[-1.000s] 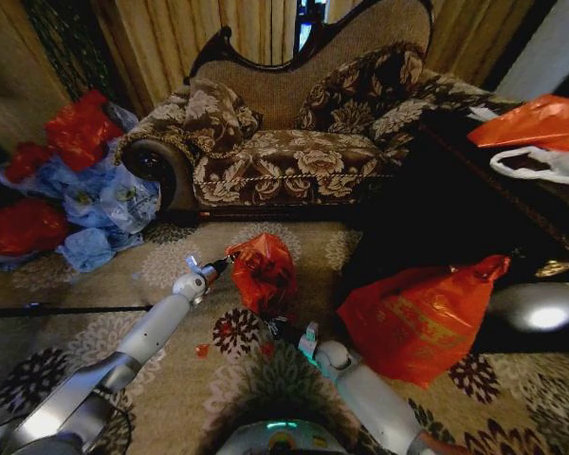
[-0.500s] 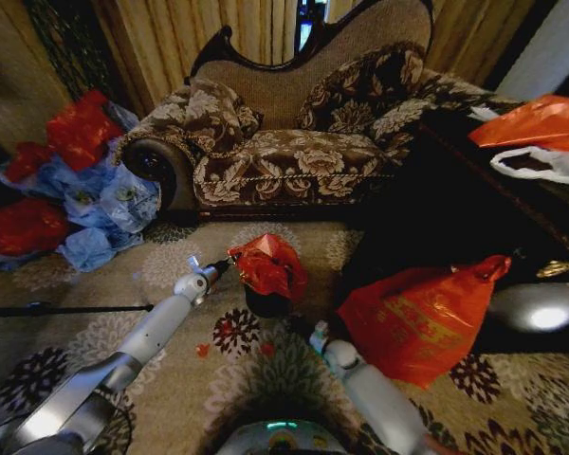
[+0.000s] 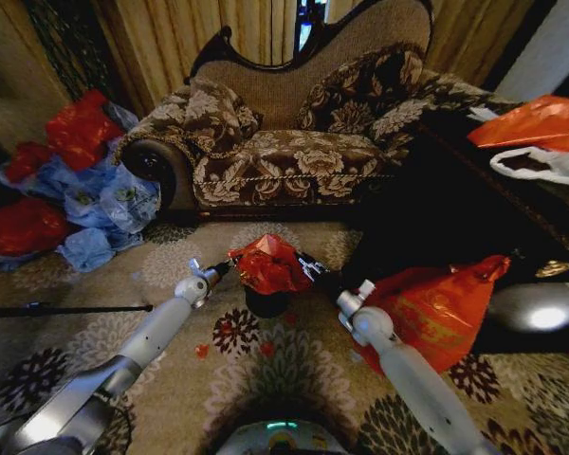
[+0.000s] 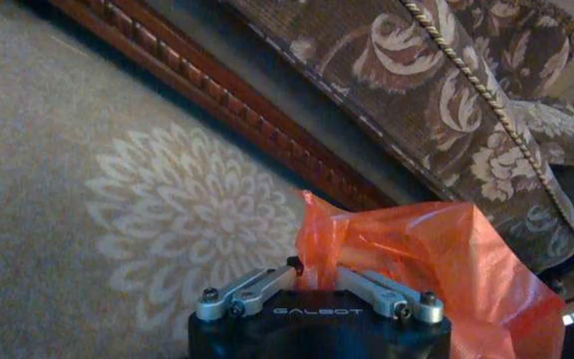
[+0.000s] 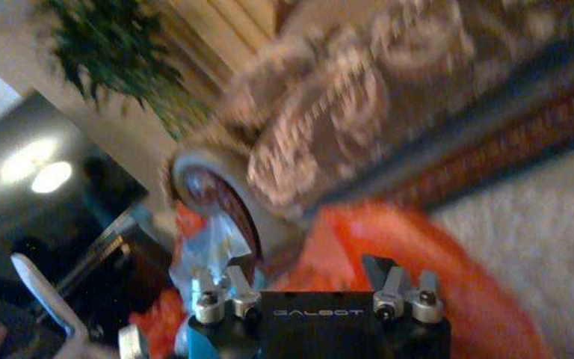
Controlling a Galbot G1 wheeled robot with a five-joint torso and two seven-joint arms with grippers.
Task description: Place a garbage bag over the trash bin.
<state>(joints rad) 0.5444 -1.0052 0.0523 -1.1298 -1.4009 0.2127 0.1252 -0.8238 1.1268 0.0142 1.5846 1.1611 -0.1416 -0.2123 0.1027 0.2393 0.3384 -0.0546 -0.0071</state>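
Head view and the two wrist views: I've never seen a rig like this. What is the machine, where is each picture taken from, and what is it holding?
This is a wheeled robot with two arms, each ending in a two-fingered gripper. The wide picture comes from a camera on its head, looking down at a patterned carpet in front of a sofa. The other two pictures come from cameras on the wrists, looking along each gripper.

In the head view, the left gripper is pinching one edge of a small red garbage bag, which sits bunched over the top of a small black trash bin. The left wrist view shows its fingers closed on the plastic. The right gripper is at the bag's other side; its wrist view shows the fingers spread apart with red plastic beyond them.

A larger orange bag lies to the right, and red and blue bags are piled at the left.
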